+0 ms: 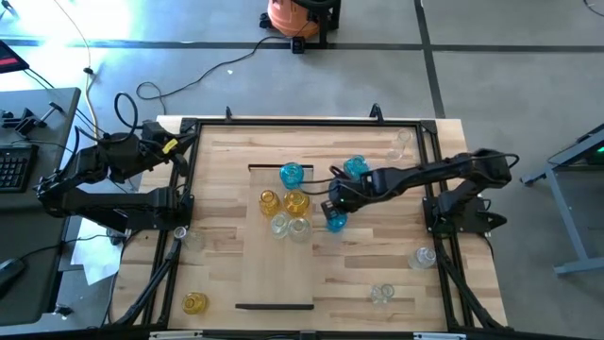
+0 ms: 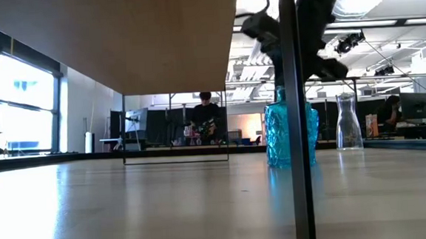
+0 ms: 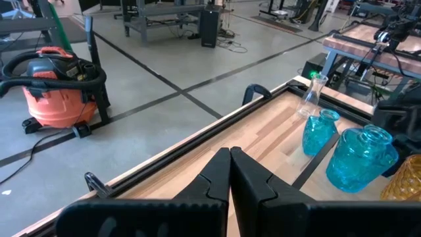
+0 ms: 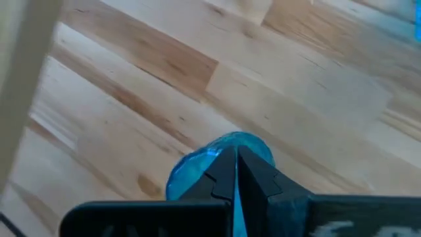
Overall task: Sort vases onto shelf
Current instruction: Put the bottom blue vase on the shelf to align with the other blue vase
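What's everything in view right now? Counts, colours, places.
blue vases: three, blue; one on the shelf, two on the table just right of it
yellow vases: three, yellow; two on the shelf, one at the table's near-left corner
clear vases: at least five, clear; two on the shelf, one at the table's left edge, the rest scattered on the table's right side
shelf: one, pale wood; table centre
table: one, striped planks
shop vacuum: one, orange; floor beyond the table
left gripper: jaws shut, at the table's left edge
right gripper: jaws shut, over a blue vase
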